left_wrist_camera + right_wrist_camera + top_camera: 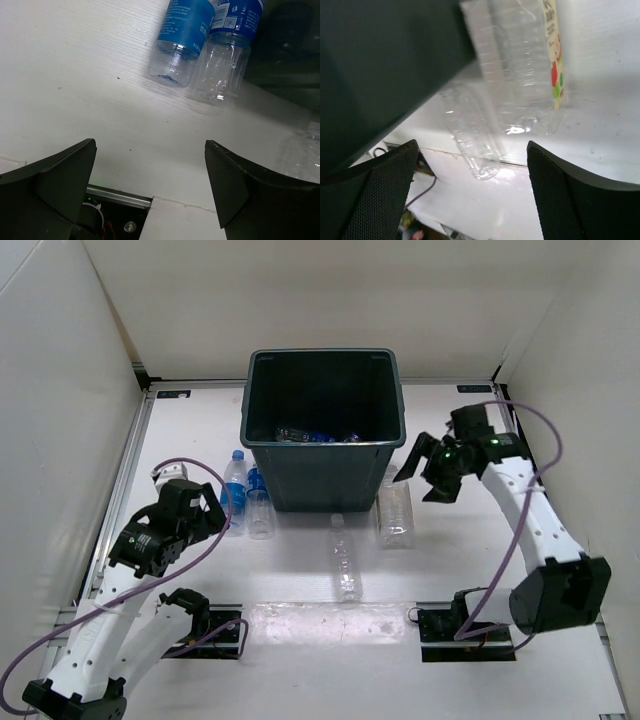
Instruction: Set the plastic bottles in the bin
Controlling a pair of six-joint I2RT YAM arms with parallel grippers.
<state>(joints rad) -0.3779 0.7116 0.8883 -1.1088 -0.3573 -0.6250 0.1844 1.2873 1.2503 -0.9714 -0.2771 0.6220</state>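
Observation:
The dark grey-green bin (320, 480) stands at the back middle, with several bottles (315, 435) inside. Two blue-labelled bottles (236, 490) (259, 508) lie side by side against its left side. They also show in the left wrist view (182, 40) (225, 60). A clear bottle (344, 558) lies in front of the bin. Another clear bottle (395, 505) with a pale label lies at its front right corner. My left gripper (208, 512) is open and empty, just left of the blue bottles. My right gripper (425, 477) is open and empty, right of the bin above the pale-labelled bottle (520, 65).
White walls close the table on the left, back and right. The bin wall (380, 65) fills the left of the right wrist view, and the front clear bottle (470, 135) lies beyond. Black base plates (465, 625) with cables sit near the front edge.

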